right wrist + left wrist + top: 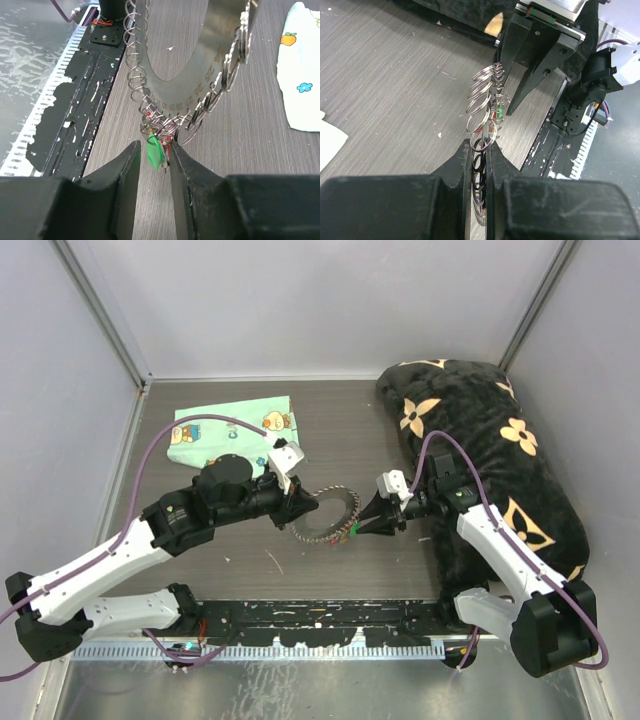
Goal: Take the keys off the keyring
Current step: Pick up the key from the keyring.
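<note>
Left tool (303,508) pinched tight on the rim of the keyring (345,498), a flat silver band fringed with small wire loops, held on edge over the grey, wood-grained desk (340,430). Right tool (154,146) stood slightly parted around a green plastic key (155,156) at the opposite rim.

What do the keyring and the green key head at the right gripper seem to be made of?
The keyring looks like brushed grey metal: dull sheen, stamped numbers. The green key head seems glossy, slightly translucent plastic, though it is small.
</note>
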`<state>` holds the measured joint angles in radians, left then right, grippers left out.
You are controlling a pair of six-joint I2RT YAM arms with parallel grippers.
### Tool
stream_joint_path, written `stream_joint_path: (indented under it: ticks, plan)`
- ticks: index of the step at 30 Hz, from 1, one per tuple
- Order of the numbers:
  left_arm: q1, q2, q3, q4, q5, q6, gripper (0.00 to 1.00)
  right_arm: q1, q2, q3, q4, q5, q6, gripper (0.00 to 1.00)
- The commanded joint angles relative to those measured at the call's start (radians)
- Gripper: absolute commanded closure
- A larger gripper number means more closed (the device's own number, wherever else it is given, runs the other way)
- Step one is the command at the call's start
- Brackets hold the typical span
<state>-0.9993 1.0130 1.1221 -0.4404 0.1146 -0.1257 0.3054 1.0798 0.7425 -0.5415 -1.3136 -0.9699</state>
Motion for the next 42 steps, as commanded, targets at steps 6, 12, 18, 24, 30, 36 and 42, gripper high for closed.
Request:
stream_joint_path:
  ticks: [6, 12, 18, 24, 30, 36, 42]
  plan:
    - [0.003, -0.058, -0.019, 0.121, -0.058, -0.080, 1.00, -0.003, -0.020, 0.048, 0.031, 0.037, 0.059, 0.73]
    - [0.003, -0.086, -0.043, 0.121, -0.071, -0.100, 1.00, -0.007, -0.025, 0.048, 0.079, 0.110, 0.129, 0.80]
    - [0.003, -0.090, -0.057, 0.118, -0.075, -0.119, 1.00, -0.007, -0.027, 0.041, 0.086, 0.097, 0.134, 0.85]
    - [0.003, -0.080, -0.043, 0.096, -0.121, -0.171, 1.00, -0.006, -0.026, 0.028, 0.068, 0.039, 0.106, 0.73]
    - [0.003, -0.066, -0.034, 0.069, -0.157, -0.237, 1.00, -0.006, -0.031, 0.028, 0.064, 0.033, 0.103, 0.65]
    - [0.003, -0.068, -0.041, 0.094, -0.127, -0.287, 1.00, -0.004, -0.017, 0.022, 0.084, 0.050, 0.119, 0.56]
    - [0.002, -0.074, -0.059, 0.105, -0.105, -0.302, 1.00, -0.003, -0.020, 0.006, 0.177, 0.129, 0.226, 0.51]
